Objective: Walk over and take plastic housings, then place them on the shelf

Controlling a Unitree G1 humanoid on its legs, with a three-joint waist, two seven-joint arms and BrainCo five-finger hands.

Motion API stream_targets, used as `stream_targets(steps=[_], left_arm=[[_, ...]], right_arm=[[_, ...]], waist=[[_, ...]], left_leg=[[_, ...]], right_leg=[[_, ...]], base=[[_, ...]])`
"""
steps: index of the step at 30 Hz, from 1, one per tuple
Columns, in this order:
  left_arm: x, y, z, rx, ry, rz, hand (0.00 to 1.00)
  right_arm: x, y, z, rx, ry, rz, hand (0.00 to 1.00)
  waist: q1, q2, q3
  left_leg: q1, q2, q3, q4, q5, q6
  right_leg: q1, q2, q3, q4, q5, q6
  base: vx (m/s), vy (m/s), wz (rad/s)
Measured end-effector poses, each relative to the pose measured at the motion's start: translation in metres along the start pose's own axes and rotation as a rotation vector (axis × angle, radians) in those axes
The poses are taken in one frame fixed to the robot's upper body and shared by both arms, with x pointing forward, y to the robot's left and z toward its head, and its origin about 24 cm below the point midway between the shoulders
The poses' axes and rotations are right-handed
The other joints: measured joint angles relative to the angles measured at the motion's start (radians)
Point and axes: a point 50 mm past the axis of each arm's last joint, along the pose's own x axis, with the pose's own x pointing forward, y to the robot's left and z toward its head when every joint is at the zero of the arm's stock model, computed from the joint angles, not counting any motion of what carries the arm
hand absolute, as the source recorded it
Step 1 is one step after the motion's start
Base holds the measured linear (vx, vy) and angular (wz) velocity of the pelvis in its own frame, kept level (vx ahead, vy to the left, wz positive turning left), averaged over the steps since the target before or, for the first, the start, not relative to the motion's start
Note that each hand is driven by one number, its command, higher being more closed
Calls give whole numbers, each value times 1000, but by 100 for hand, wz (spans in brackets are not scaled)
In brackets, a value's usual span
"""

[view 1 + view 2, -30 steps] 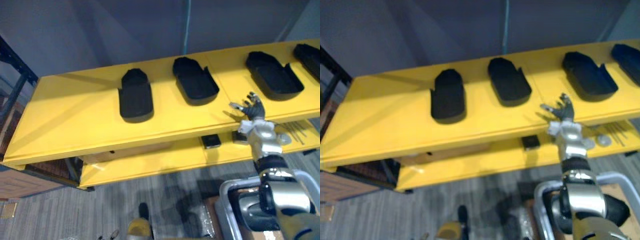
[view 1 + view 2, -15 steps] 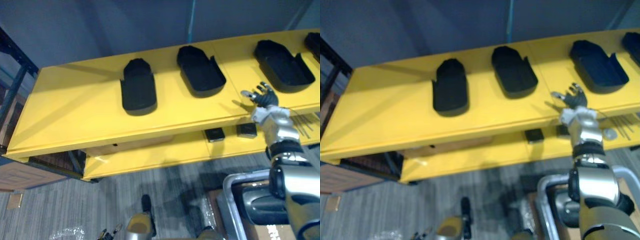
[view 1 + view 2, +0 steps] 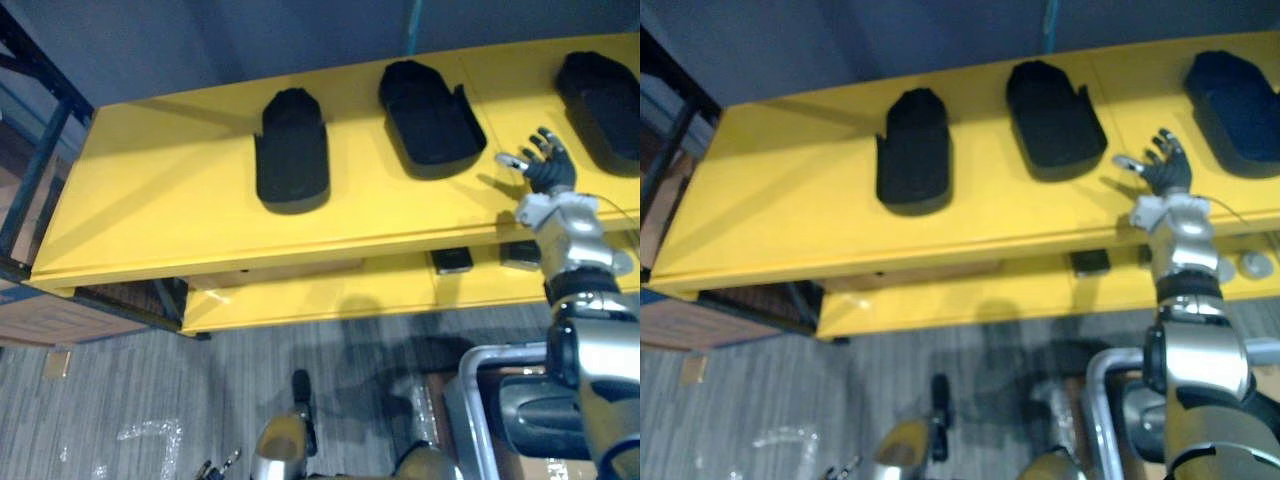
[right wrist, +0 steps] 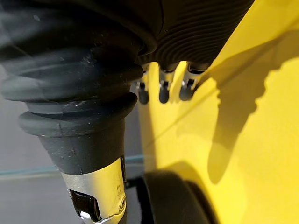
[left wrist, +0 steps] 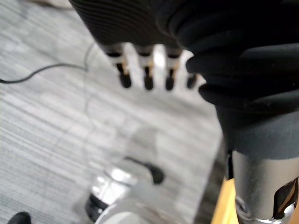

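Three black plastic housings lie in a row on the top board of the yellow shelf (image 3: 180,200): one at the left (image 3: 292,155), one in the middle (image 3: 432,118) and one at the right edge of the view (image 3: 605,100). My right hand (image 3: 540,170) hovers open, fingers spread, just above the bare board between the middle and right housings and holds nothing. In the right wrist view its fingers (image 4: 161,91) hang over the yellow surface, with a housing's dark edge (image 4: 173,196) close by. My left hand (image 5: 147,77) hangs open over the grey floor with nothing in it.
The lower yellow shelf (image 3: 330,300) carries small black boxes (image 3: 452,260). A dark metal rack frame (image 3: 40,130) stands at the left, with a brown box (image 3: 50,320) below it. A silver-framed cart (image 3: 480,390) sits at the lower right. The left part of the top board is bare.
The whole picture has shifted right and up, so the camera moved. My right hand keeps its place between the middle and right housings, still open.
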Motion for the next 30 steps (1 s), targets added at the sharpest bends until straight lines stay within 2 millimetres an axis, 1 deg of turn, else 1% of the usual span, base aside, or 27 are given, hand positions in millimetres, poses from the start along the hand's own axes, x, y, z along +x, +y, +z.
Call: stream_targets(steps=[4, 9, 13, 23, 25, 26, 30], left_arm=[[0, -5, -4, -9, 11, -13, 0], [2, -15, 1, -11, -3, -37, 0], [3, -17, 4, -17, -10, -44, 0], [3, -21, 4, -23, -6, -62, 0], [4, -22, 5, -22, -8, -64, 0], [4, -22, 6, -21, -9, -66, 0], [4, -23, 7, -18, -12, -72, 0]], right_arm=[[0, 3, 1, 0, -20, -1, 0], [4, 9, 14, 3, -62, 12, 0], [5, 11, 17, 3, -77, 19, 0], [5, 30, 14, -74, -78, 147, 0], [5, 34, 11, -79, -70, 171, 0], [4, 40, 9, -83, -67, 193, 0], [2, 44, 8, -99, -77, 230, 0]], waist=[[5, 5, 3], [11, 18, 20], [21, 13, 27], [20, 11, 28], [20, 7, 31], [20, 0, 35], [21, -6, 39]], left_leg=[[0, -1, -2, 0, 2, -2], [-15, 1, -7, 0, 10, -4], [-18, 0, -6, 0, 11, -3], [-10, 9, 1, 0, 13, -6], [0, 12, 6, -1, 12, -6], [4, 17, 16, -4, 12, -6], [3, 29, 25, -5, 12, -7]], right_leg=[[-6, -7, -2, 21, -14, -3], [-27, -13, -3, 44, -28, -6], [-32, -15, -1, 48, -28, -6], [-26, -7, 5, 42, -27, -7], [-16, -1, 7, 35, -26, -6], [-14, 5, 12, 30, -25, -8], [-14, 20, 20, 13, -14, -12]], base=[[0, 0, 0], [-16, -8, 2], [0, 0, 0], [0, 0, 0], [-1, -15, -6], [-9, -11, -9], [-2, -13, -8]])
